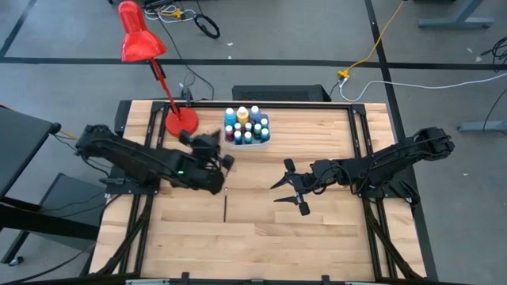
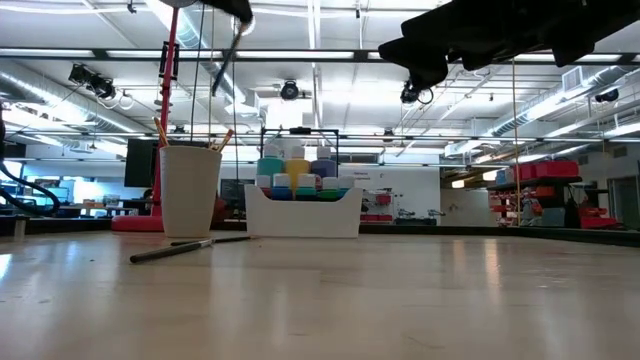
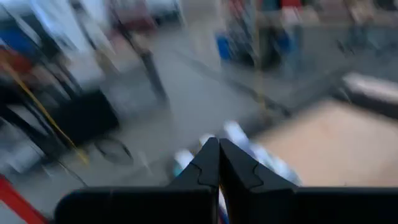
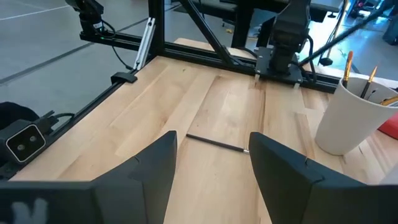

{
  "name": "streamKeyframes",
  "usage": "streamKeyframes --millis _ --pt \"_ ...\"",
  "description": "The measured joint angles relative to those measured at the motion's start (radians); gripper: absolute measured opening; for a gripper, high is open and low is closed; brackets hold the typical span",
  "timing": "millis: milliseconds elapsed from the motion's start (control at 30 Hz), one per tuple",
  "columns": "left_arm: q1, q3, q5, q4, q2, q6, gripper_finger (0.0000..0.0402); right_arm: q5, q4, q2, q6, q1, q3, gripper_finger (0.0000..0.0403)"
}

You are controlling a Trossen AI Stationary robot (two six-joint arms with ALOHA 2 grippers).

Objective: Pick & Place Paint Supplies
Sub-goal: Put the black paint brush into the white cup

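A white tray of small paint bottles stands at the far middle of the table. A white cup holding brushes stands to the tray's left; my left arm hides it in the high view. One dark paintbrush lies flat on the table in front of the cup. My left gripper is shut and raised high above the cup, with a thin dark paintbrush slanting down from it. My right gripper hovers open at mid table, pointing toward the lying brush, and touches nothing. My left gripper is shut on the upper end of the thin paintbrush. The brush hangs slanting below the fingers, lifted clear, high above the cup. The left wrist view is blurred and does not show how the fingers meet the brush.
A red desk lamp stands with its base at the far left, its arm reaching past the table's far edge. Black frame rails run along the table's left and right sides. Bare wood lies across the near half of the table.
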Motion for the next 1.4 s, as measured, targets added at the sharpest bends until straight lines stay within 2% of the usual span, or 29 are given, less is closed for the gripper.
streamKeyframes --millis 100,200,333,533,767,967,1233,1400 --pt "-0.009 0.002 -0.180 -0.001 -0.023 0.109 0.0004 0.000 -0.006 0.000 0.000 0.000 0.000 0.0208" --pt "0.001 0.002 -0.230 -0.010 -0.031 0.170 0.0005 0.000 -0.007 0.000 0.002 0.000 0.000 0.0208" --pt "0.038 -0.050 -0.228 -0.016 -0.029 0.197 0.0004 0.000 -0.007 0.000 0.002 0.000 0.000 0.0208" --pt "0.103 -0.203 -0.228 -0.018 -0.029 0.223 0.0004 -0.002 -0.007 0.000 0.002 0.001 0.000 0.0208" --pt "0.124 -0.389 -0.228 0.001 -0.028 -0.008 0.0004 -0.002 -0.007 0.000 0.002 0.001 0.000 0.0208" --pt "0.124 -0.523 -0.221 0.141 -0.028 -0.148 0.0010 -0.002 -0.007 0.000 0.002 0.001 0.000 0.0208" --pt "0.129 -0.605 -0.069 0.275 -0.028 -0.154 0.0045 -0.001 -0.006 0.000 0.002 0.001 0.000 0.0208" --pt "0.128 -0.605 -0.049 0.278 -0.028 -0.146 0.0065 0.000 -0.006 0.000 0.002 0.001 0.000 0.0208"
